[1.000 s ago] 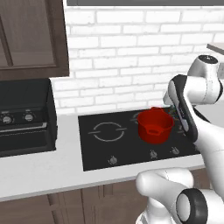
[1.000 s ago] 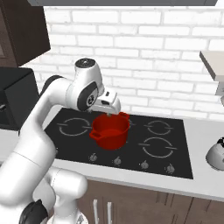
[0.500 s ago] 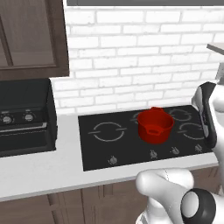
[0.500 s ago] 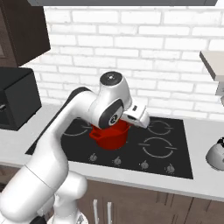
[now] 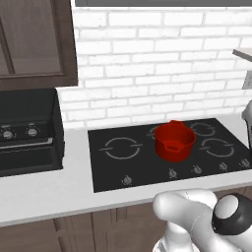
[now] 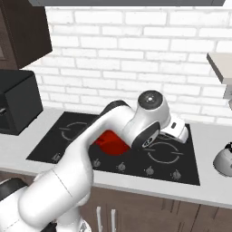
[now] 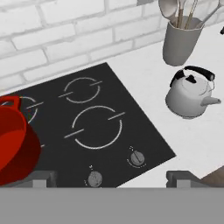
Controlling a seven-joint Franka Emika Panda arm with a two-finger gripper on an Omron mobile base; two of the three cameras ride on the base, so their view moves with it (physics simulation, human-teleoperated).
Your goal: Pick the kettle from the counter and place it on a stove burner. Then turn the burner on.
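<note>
The small silver kettle with its dark arched handle stands upright on the pale counter, right of the black cooktop; it is also at the far right in the right base view. My gripper hangs above the cooktop's right front corner, left of the kettle and apart from it. It is open, its fingertips wide apart with nothing between them. The small stove burner is a thin ring at the back, with a larger ring in front of it.
A red two-handled pot sits on the middle of the cooktop. A grey utensil holder stands behind the kettle by the brick wall. Knobs line the cooktop's front edge. A black oven box is at the left.
The arm has swung rightward from above the red pot to the cooktop's right side, nearer the kettle. The pot and kettle have not moved.
</note>
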